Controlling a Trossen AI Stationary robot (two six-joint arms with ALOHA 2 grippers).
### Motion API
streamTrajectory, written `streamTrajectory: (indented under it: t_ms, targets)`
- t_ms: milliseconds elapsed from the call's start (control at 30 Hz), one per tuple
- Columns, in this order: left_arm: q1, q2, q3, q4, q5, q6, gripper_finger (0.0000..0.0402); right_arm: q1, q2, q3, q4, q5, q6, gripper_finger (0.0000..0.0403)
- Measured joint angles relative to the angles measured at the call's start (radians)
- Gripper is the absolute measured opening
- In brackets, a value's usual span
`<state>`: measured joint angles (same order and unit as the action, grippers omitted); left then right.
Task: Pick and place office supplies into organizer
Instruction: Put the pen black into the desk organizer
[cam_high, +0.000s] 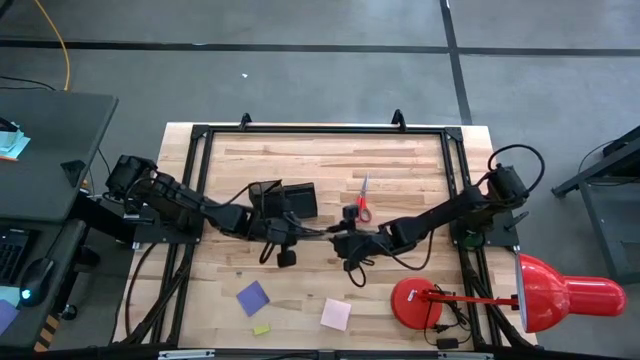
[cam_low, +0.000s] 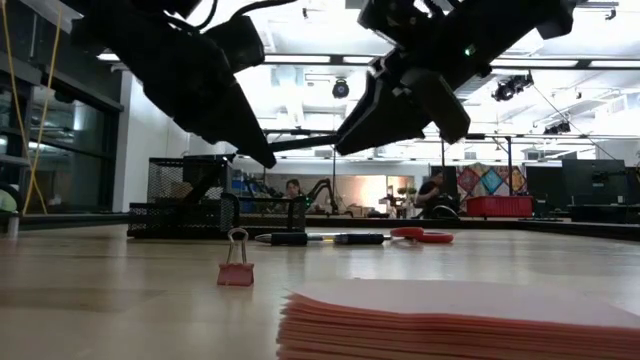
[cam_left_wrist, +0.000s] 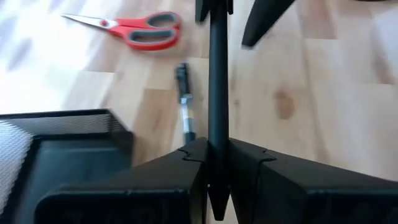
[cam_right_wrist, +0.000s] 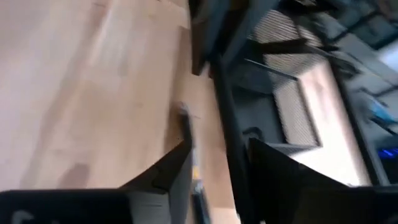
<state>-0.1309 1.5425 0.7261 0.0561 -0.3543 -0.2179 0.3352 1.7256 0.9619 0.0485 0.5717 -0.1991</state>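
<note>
Black and slender, a pen (cam_left_wrist: 217, 93) is clamped between the closed fingers of the left gripper (cam_high: 272, 232), as the left wrist view shows: the shaft runs straight out from the pinch toward the right gripper (cam_high: 345, 240), whose fingers stand parted on either side of the shaft in the right wrist view, so nothing appears to be held by it. The arrangement reads as a handover near the table's middle; the pen seems to be gripped at one end so that it can be carried lengthwise to the organizer (cam_high: 285, 198), a black mesh box lying just beside the left gripper on the far side. A second pen (cam_left_wrist: 185, 102) is seen flat on the wood below the held one, and the red-handled scissors (cam_high: 363, 203) lie a little farther off, near the right arm. On the near part of the table rest a blue-purple note pad (cam_high: 253, 297), a pink note pad (cam_high: 336, 314) and a small yellow piece (cam_high: 262, 329), all well apart from the organizer. A small pink binder clip (cam_low: 236, 268) stands upright in the low view. A red desk lamp (cam_high: 520, 295) occupies the near right corner, clear of the route. The right gripper, close to the shaft, is judged the likeliest obstruction if the pen is swung.
</note>
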Motion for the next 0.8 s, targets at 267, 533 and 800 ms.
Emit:
streamTrajectory:
  t_ms: [267, 533, 800]
  targets:
    - [-0.074, 0.0, -0.003, -0.015, -0.162, -0.032, 0.0021, 0.083, -0.115, -0.001, -0.156, 0.266, 0.112, 0.0157]
    - [-0.169, -0.003, -0.187, 0.357, -0.185, -0.052, 0.0021, 0.149, -0.252, -0.214, 0.127, 0.234, 0.092, 0.0132]
    - [-0.242, -0.012, -0.388, 1.049, -0.157, 0.172, 0.0021, 0.102, -0.342, -0.579, 0.998, -0.202, -0.098, 0.013]
